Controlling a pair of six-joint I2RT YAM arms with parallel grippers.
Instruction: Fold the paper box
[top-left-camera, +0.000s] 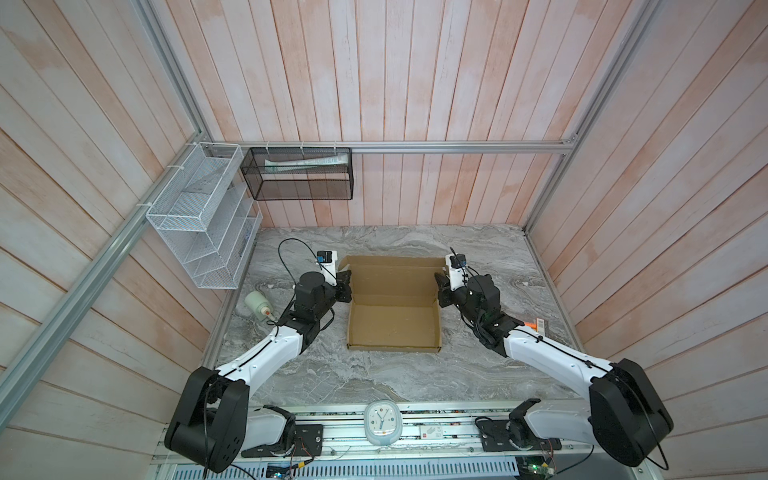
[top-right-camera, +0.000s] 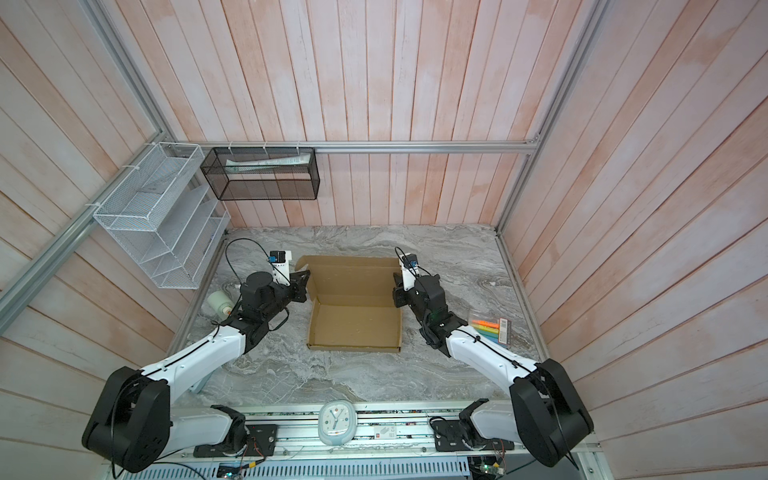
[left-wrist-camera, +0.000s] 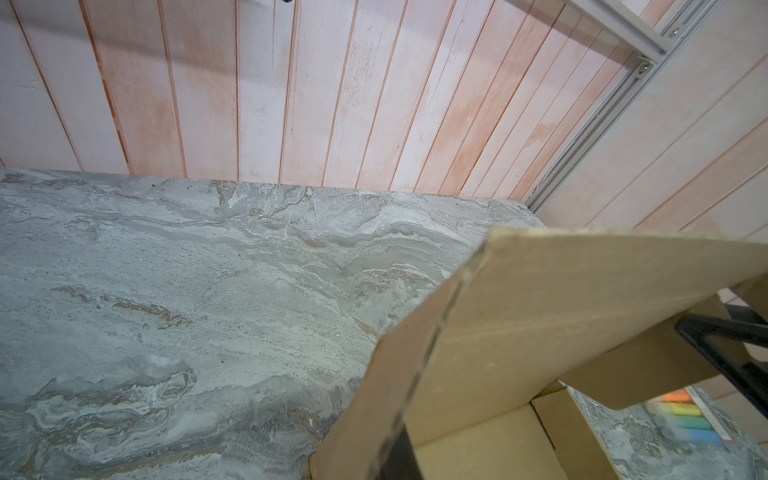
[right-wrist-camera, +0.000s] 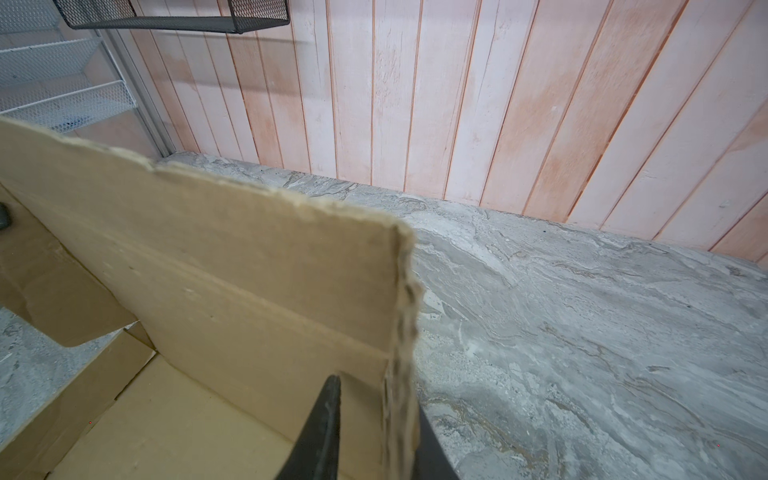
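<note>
The paper box (top-left-camera: 395, 328) (top-right-camera: 355, 328) is plain brown cardboard in the middle of the marble table. Its front part is a shallow tray, and its lid panel (top-left-camera: 395, 276) stands tilted up behind it. My left gripper (top-left-camera: 347, 286) (top-right-camera: 305, 286) is shut on the lid's left edge; in the left wrist view the cardboard (left-wrist-camera: 540, 324) runs down into the left gripper (left-wrist-camera: 386, 465). My right gripper (top-left-camera: 439, 289) (top-right-camera: 397, 291) straddles the lid's right edge. In the right wrist view the right gripper (right-wrist-camera: 378, 428) is open, with a gap between its inner finger (right-wrist-camera: 326, 424) and the cardboard (right-wrist-camera: 249, 270).
A white bottle (top-left-camera: 257, 305) lies left of the left arm. A pack of coloured highlighters (top-right-camera: 492, 328) sits right of the right arm. A clock (top-left-camera: 382, 424) rests on the front rail. A white wire rack (top-left-camera: 199, 216) and black mesh basket (top-left-camera: 297, 174) hang at back left.
</note>
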